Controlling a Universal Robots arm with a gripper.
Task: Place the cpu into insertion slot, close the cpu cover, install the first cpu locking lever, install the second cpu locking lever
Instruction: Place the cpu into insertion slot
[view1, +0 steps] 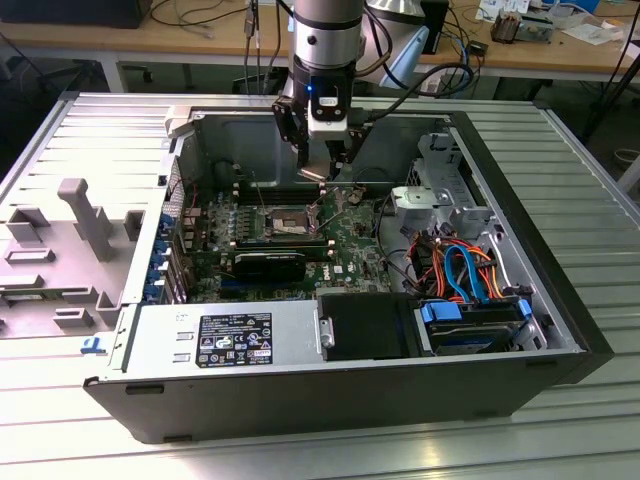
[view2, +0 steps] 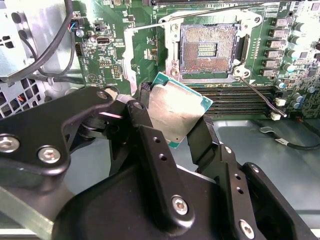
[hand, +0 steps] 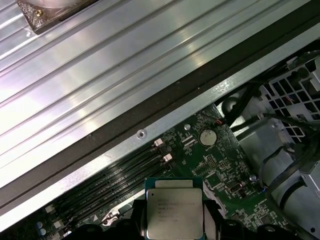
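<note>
Ribbed aluminium table (view1: 590, 200), and on it an open dark-grey computer case (view1: 330, 400) laid on its side. At the middle of its green circuit board (view1: 348, 230), the insertion slot (view1: 290, 222): small square socket, tan-gold centre, silvery metal rim.

Nearest in the second wrist view, the black two-fingered gripper (view2: 172, 127), jaws drawn narrow onto opposite edges of the cpu (view2: 176, 112), a small flat square chip with a silvery-grey metal top and a green rim. Held tilted, just short of the insertion slot (view2: 207, 49) and not touching it. Same grip in the first wrist view: cpu (hand: 174, 210) clamped between black fingers (hand: 212, 222).

Between chip and slot, long black empty memory slots (view2: 235, 97). Then the socket itself, bare, contact field exposed. Right beside the slot, a thin silvery upright plate (view2: 129, 70), possibly the cpu cover swung open, though hard to judge edge-on. Thin wire locking lever (view2: 260, 93) standing free off one side of the slot, second lever (view2: 210, 12) along its far side.

In the exterior view, gripper (view1: 322, 175) above the slot, slightly toward the exterior view's right.
</note>
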